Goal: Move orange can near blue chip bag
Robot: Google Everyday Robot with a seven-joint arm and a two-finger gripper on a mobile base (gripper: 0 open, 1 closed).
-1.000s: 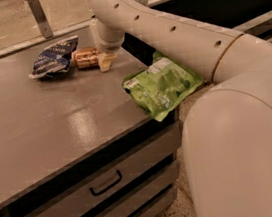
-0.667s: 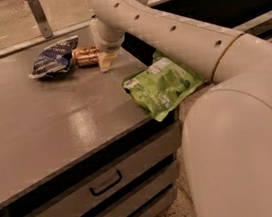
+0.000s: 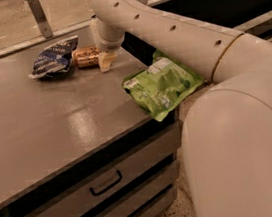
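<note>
The orange can (image 3: 85, 57) lies on its side at the far side of the grey counter (image 3: 43, 128). Its left end touches or nearly touches the dark blue chip bag (image 3: 53, 57), which lies flat to its left. My gripper (image 3: 103, 59) is down at the can's right end, at counter level, with my arm reaching in from the right. The can's right end is hidden behind the gripper, so I cannot tell whether the can is held.
A larger bright green bag (image 3: 162, 84) lies at the counter's right edge, partly overhanging, under my arm. A metal post (image 3: 38, 15) stands behind the blue bag. Drawers with a dark handle (image 3: 106, 183) face front below the counter.
</note>
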